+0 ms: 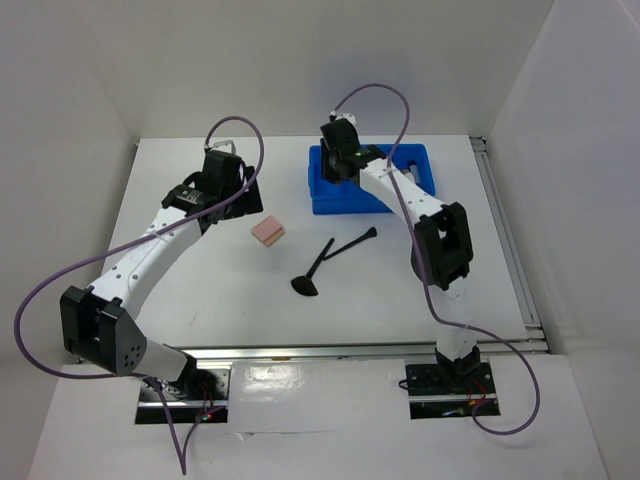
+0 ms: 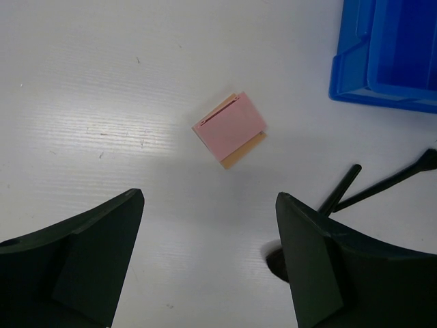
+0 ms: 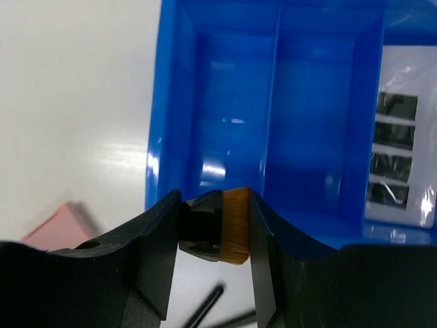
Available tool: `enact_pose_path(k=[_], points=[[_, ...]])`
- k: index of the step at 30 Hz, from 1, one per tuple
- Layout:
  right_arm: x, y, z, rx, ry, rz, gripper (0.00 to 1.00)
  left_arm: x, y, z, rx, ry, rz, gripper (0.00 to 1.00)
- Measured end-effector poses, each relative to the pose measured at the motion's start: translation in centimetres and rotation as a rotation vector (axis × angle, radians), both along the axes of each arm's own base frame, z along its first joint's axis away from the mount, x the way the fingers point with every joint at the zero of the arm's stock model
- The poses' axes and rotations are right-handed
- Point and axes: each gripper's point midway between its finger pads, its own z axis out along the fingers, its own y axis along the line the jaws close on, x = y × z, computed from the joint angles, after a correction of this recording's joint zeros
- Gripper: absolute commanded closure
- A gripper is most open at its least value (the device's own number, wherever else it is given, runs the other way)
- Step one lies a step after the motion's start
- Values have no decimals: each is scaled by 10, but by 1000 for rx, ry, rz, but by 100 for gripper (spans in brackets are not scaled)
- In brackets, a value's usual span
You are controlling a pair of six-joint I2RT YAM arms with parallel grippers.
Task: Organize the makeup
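So there's one blue bin [image 3: 171, 102] at the far side of the table [image 1: 240, 300], split into compartments. The only thing I can see inside it is the palette [image 3: 403, 160], one pale flat piece with black rectangles. It lies in the rightmost compartment as the right wrist camera shows it.

The right gripper [image 3: 213, 198] hangs over the bin's left end. It's about half closed, pinching the stubby brush [image 3: 235, 232] between its fingers, orange-brown bristles against one finger and the black base against the other. The brush is up in the air, not in a compartment. From the wrist view it sits right over the bin's near wall.

Out on the table, well apart from the bin:
- one pink sponge [image 2: 230, 130], lying flat to the left of the bin, with a tan layer peeking out under it
- two thin black brushes [image 1: 320, 262], just right of the sponge and in front of the bin. Their handles meet in a V, and one has a wide dark head at the near end.

The left gripper [image 2: 209, 198] is wide open with nothing in it. It hovers above the table with the sponge just ahead of its fingers and the brushes off to its right. Nothing sits between the sponge and the bin, just bare table.
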Motion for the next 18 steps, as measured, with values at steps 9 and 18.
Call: enact_pose_path(k=[9, 18], points=[[65, -7, -53, -15, 21, -41, 49, 0, 1, 0, 4, -1, 3, 8], [75, -5, -47, 21, -6, -7, 23, 0, 1, 1, 4, 0, 3, 8]])
